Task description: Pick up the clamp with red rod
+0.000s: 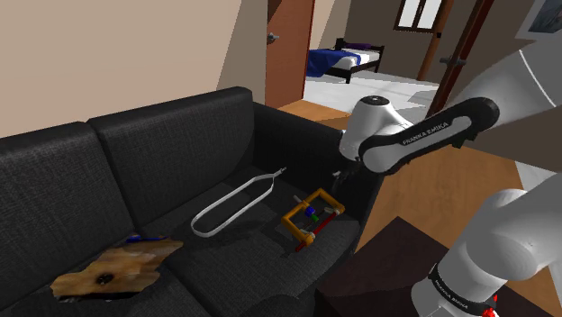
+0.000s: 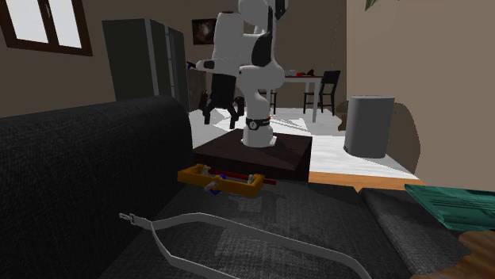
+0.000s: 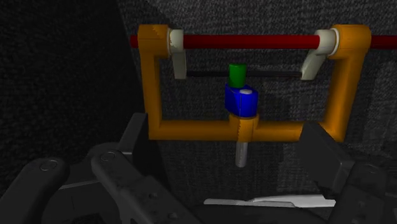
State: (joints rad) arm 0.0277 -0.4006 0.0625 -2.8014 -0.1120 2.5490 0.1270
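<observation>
My all-black two-finger gripper (image 3: 224,137) stands wide open, fingers apart and touching nothing, hanging above the orange U-shaped clamp with the red rod (image 3: 242,102). I judge it is lined up this way so the fingers can straddle the frame's base bar, where the grey screw pokes out, once I lower. The clamp lies flat on the seat of the black fabric sofa (image 1: 162,153), close to the seat's end. In the shoulder view it sits at the gripper's seven o'clock. At the clamp's nine o'clock in that view lies a long white strap loop (image 1: 236,205), near but apart, so I have room on that side. At its four o'clock the seat gives way toward the dark box stand (image 2: 262,154). A straight descent looks unobstructed to me.
</observation>
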